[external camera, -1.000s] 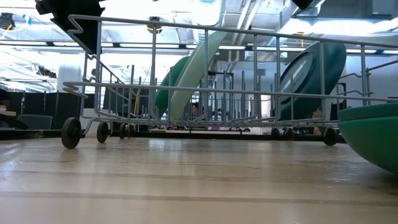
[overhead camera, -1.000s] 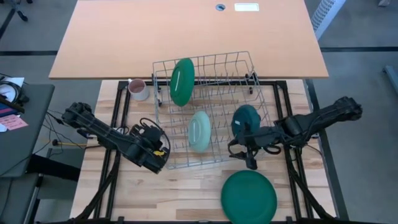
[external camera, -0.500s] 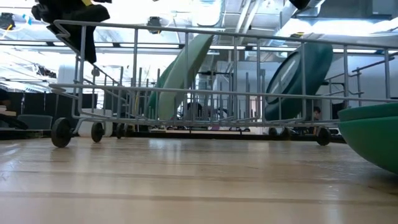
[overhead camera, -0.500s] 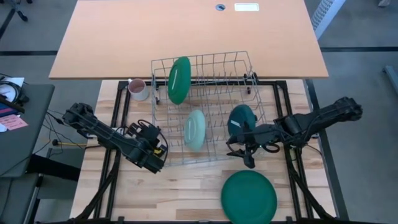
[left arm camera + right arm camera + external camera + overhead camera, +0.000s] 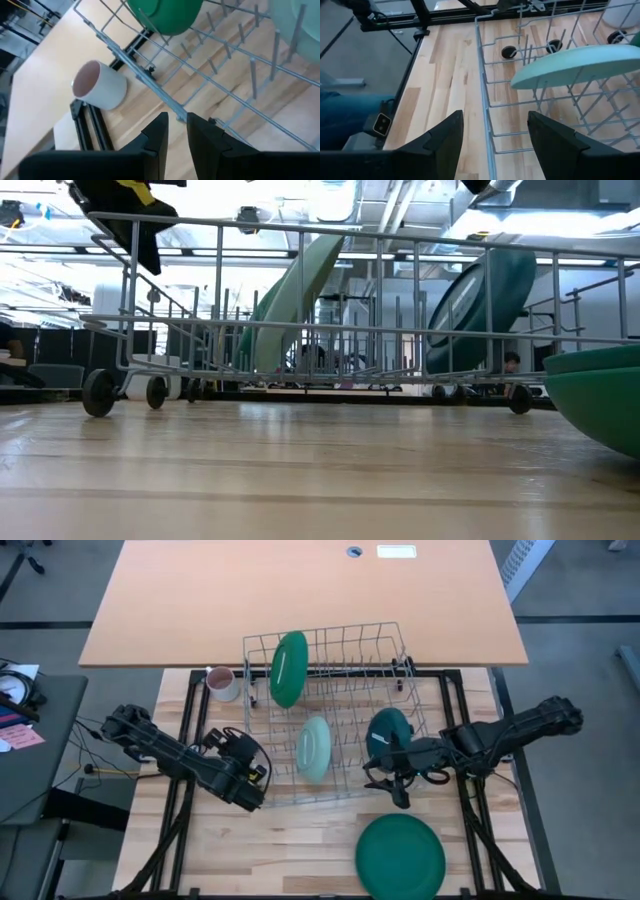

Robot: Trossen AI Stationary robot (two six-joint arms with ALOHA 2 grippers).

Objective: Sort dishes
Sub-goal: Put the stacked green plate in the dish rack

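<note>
Standing in the grey wire dish rack [image 5: 330, 715]: three glossy round plates; large dark green plate [image 5: 400, 856] outside. Left claw [image 5: 252, 787] hung nearly closed, empty, beside rack's rim [image 5: 150, 85]; right claw [image 5: 388, 780] gaped empty.

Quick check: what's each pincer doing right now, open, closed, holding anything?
Left pincer: nearly closed, holding nothing, near the rack's rim wire.
Right pincer: open, holding nothing, at the rack's right side.

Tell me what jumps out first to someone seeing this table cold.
The wire dish rack at mid-table, with three plates on edge in it: a dark green plate at the back, a pale mint plate in the middle, a dark teal plate on the right. Another large green plate lies flat on the table in front. The left gripper is at the rack's front left corner, jaws nearly closed beside its rim wire, holding nothing.
</note>
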